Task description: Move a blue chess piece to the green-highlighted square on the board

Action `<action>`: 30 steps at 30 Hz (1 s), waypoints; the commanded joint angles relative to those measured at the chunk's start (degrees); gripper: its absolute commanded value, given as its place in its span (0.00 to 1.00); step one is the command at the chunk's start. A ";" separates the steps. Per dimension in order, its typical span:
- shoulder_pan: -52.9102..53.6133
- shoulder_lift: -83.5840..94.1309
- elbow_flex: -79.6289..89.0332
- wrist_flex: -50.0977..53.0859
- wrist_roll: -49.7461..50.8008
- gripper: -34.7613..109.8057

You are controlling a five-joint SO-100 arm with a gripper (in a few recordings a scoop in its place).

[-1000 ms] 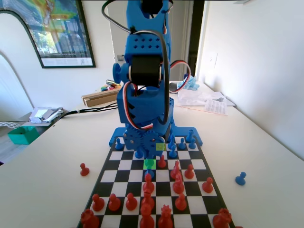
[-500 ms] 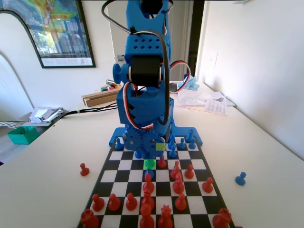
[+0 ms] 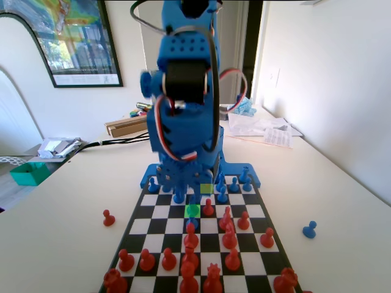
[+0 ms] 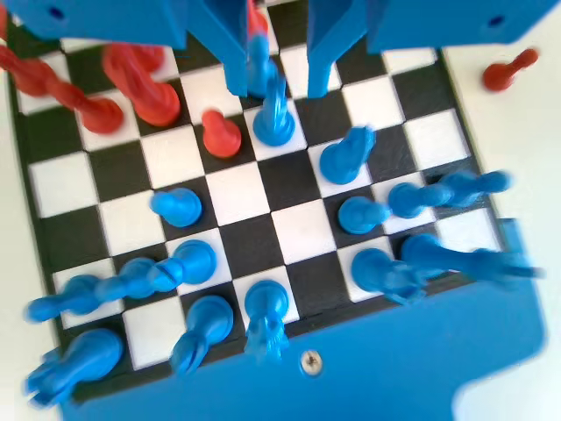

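From the fixed view, working from the near end, we pass the crowd of red pawns (image 3: 190, 239) before reaching the green-highlighted square (image 3: 192, 210) partway up the board (image 3: 160, 227), and a blue chess piece (image 3: 193, 221) appears to stand at that square's near edge, though the arm's blur makes its exact footing hard to tell. In the wrist view that blue pawn (image 4: 273, 118) stands upright on a white square, just right of a red pawn (image 4: 221, 133), with the gripper (image 4: 282, 74) directly above it. Its jaws stand apart on either side of the pawn's head without closing on it, so we judge the piece released and the placing essentially done; what is left is drawing the arm clear. Farther back, the blue arm (image 3: 186, 97) rises steeply over the blue back rows, motion-blurred.
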 commanded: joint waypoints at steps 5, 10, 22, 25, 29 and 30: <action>1.14 15.21 -13.89 16.61 -2.90 0.33; 0.70 22.41 -19.34 24.35 -4.22 0.33; 0.53 40.69 -22.76 42.45 -15.91 0.29; 0.18 45.62 -20.65 44.82 -18.46 0.28; -0.70 53.00 -16.79 45.53 -20.65 0.27; -0.79 54.93 -15.56 45.44 -21.27 0.27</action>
